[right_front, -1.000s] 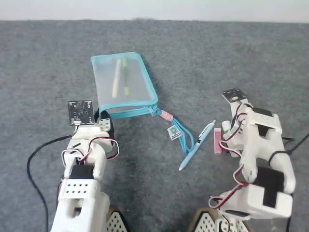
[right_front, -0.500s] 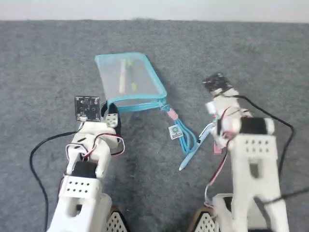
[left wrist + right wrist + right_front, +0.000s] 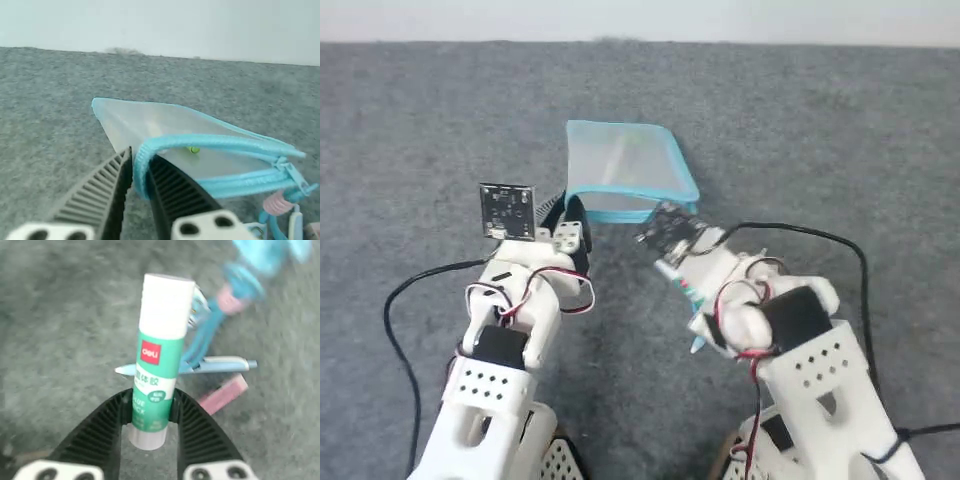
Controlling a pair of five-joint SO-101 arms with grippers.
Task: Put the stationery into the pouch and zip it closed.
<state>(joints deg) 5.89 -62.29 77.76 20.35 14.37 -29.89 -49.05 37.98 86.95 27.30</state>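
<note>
A green glue stick [image 3: 161, 335] with white cap and red label is clamped in the right tool [image 3: 150, 406]; the translucent blue-edged pouch [image 3: 160, 122] is pinched by the left tool [image 3: 140, 167]

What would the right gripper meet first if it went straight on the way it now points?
Probably the pouch's blue strap: the glue stick in the right gripper leads, and its cap points over the strap, just past the pen. Depth is unclear.
</note>
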